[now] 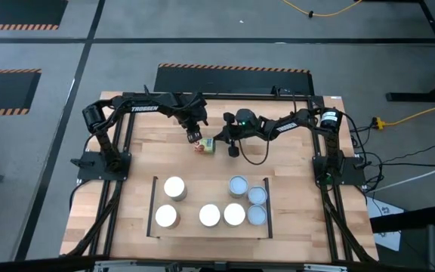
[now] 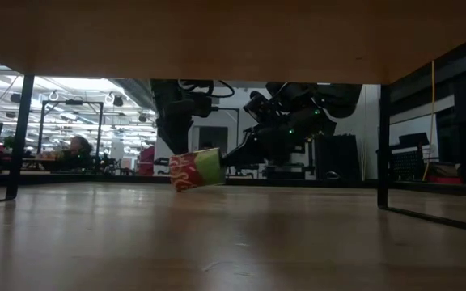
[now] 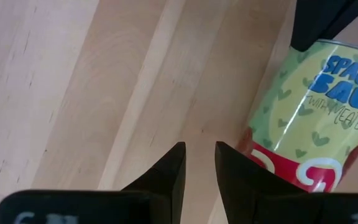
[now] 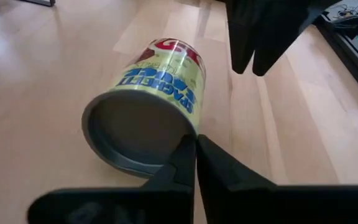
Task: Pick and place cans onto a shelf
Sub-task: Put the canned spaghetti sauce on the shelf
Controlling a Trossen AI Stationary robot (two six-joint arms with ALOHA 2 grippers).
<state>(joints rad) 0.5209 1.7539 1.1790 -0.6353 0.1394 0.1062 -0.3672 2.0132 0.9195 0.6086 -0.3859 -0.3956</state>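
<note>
The red, green and yellow can (image 4: 151, 102) lay tipped on the surface (image 1: 293, 162), its label partly cut off, between the slightly parted, empty left tool (image 3: 199, 171) and the closed right tool (image 4: 196, 158).

Red-green-yellow can (image 1: 205, 146) tipped on bare table; seven pale-topped cans (image 1: 174, 187) upright on shelf (image 1: 210, 229).

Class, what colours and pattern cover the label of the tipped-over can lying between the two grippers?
Yellow-green with small hearts and blue lettering, red with white swirls at one end; the left wrist view shows it best.
</note>
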